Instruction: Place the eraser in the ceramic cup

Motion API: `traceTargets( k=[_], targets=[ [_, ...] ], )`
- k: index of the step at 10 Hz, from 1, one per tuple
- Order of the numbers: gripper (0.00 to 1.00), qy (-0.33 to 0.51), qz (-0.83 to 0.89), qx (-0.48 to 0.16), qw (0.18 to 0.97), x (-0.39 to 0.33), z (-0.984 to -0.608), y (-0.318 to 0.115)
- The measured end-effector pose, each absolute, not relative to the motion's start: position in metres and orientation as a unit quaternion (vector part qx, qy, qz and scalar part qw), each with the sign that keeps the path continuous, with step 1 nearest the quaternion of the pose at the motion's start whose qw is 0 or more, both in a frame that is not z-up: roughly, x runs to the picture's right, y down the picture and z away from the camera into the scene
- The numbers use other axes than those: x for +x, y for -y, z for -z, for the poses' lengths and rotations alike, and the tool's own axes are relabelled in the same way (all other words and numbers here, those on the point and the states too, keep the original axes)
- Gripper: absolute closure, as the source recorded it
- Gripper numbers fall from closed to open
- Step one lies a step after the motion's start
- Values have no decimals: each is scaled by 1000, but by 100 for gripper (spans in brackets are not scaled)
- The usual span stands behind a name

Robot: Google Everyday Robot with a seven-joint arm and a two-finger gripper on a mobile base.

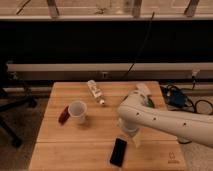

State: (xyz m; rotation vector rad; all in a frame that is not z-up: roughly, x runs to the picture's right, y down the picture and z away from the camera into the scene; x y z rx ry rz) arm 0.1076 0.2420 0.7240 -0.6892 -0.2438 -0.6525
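Note:
The eraser point(118, 151) is a flat black slab lying on the wooden table point(90, 137) near its front edge. The ceramic cup point(77, 111) is a small white tapered cup standing upright at the table's left middle. My gripper point(134, 138) hangs from the white arm point(165, 120), which reaches in from the right. It is just right of the eraser's upper end and slightly above the table, well to the right of the cup. It holds nothing that I can see.
A reddish-brown stick point(63, 114) lies just left of the cup. A clear bottle point(95, 92) lies on its side behind the cup. A whitish block point(142, 89) sits at the back right. A blue device with cables point(176, 97) lies off the table's right side.

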Motion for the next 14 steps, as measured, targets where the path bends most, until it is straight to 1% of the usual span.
traceTargets(
  k=[7, 14],
  targets=[
    [20, 143, 373, -328, 856, 101, -733, -263],
    [20, 159, 394, -322, 846, 100, -737, -282]
  ],
)
